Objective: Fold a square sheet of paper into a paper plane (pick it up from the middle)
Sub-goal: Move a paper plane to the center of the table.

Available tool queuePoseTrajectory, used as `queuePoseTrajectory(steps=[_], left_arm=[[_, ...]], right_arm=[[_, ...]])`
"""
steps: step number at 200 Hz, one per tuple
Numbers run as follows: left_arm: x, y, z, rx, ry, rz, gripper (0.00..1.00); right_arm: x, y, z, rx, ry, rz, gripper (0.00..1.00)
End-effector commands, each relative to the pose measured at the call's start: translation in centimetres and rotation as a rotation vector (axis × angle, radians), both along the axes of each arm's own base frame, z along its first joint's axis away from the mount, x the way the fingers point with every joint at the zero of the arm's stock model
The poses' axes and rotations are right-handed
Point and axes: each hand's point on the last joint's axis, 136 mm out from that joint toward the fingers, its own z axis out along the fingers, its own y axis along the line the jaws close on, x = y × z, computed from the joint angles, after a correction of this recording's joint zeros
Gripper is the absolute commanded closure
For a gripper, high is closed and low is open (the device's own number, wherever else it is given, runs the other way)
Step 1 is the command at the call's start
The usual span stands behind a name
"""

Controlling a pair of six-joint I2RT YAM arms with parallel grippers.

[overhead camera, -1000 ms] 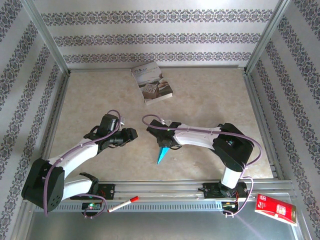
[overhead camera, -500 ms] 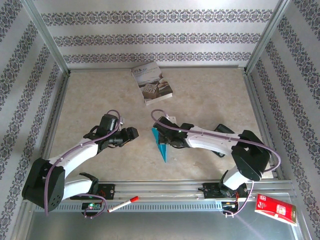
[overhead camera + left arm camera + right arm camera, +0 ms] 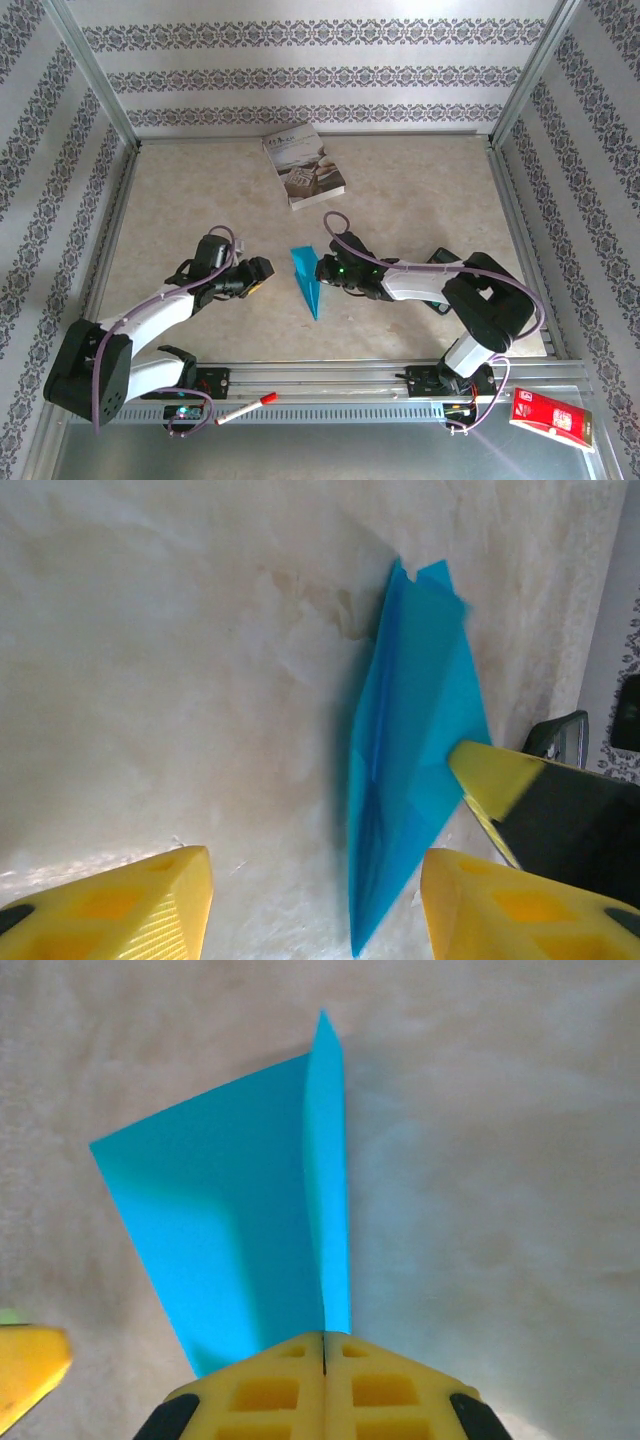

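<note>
The square sheet of paper is folded into a slim teal-blue paper plane [image 3: 308, 282], which lies on the table between the two arms with its nose towards the near edge. My right gripper [image 3: 323, 271] is shut on the paper plane [image 3: 240, 1220] at its right side, and an upright fold runs into the closed jaws [image 3: 325, 1345]. My left gripper [image 3: 264, 272] hovers a little to the left, open, with nothing in it. In the left wrist view the plane [image 3: 410, 760] lies ahead of my open left gripper [image 3: 315, 880], nearer the right finger.
A grey-white printed book [image 3: 304, 165] lies at the back of the table. A red-capped marker [image 3: 247, 408] rests on the front rail, and a red packet [image 3: 552, 418] lies at the near right. Metal frame posts and patterned walls ring the table [image 3: 420, 190].
My right gripper closed on the plane and carried it left and away from the near edge, the arm stretching out low. My left gripper sank slightly and opened wider.
</note>
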Motion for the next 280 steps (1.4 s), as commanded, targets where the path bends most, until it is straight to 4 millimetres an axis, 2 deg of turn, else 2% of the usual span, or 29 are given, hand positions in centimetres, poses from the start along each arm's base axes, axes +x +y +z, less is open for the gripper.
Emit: queuePoseTrajectory(steps=[1, 31, 45, 67, 94, 133, 161, 199, 239, 280], left_arm=[[0.3, -2.0, 0.6, -0.044, -0.026, -0.054, 0.42], [0.7, -4.4, 0.4, -0.049, -0.034, -0.144, 0.43], [0.8, -5.1, -0.5, -0.033, -0.012, -0.181, 0.44], [1.4, -6.7, -0.4, -0.098, -0.013, -0.208, 0.48], [1.0, -8.5, -0.3, -0.073, -0.018, -0.265, 0.45], [1.1, -9.1, -0.3, -0.082, -0.025, -0.280, 0.42], [1.4, -9.2, -1.1, -0.051, 0.000, -0.291, 0.42], [1.9, -9.0, -1.8, -0.001, 0.015, -0.294, 0.56], [2.5, -9.5, -2.5, 0.008, 0.027, -0.314, 0.62], [2.7, -9.5, -3.0, 0.033, 0.040, -0.317, 0.75]], right_arm=[[0.3, 0.5, 0.1, 0.081, -0.012, 0.001, 1.00], [0.0, -0.5, -0.7, 0.070, -0.003, -0.016, 1.00], [-0.1, -0.8, -1.1, 0.065, 0.003, -0.025, 1.00], [-0.2, -1.1, -1.3, 0.067, 0.006, -0.033, 1.00], [-0.3, -1.2, -1.4, 0.067, 0.008, -0.031, 1.00], [-0.4, -1.3, -1.6, 0.068, 0.012, -0.037, 1.00], [-0.4, -1.3, -1.5, 0.070, 0.010, -0.039, 1.00], [-0.4, -1.3, -1.7, 0.069, 0.013, -0.039, 1.00], [-0.3, -1.2, -1.7, 0.074, 0.013, -0.040, 1.00], [-0.4, -1.5, -1.8, 0.068, 0.012, -0.051, 1.00]])
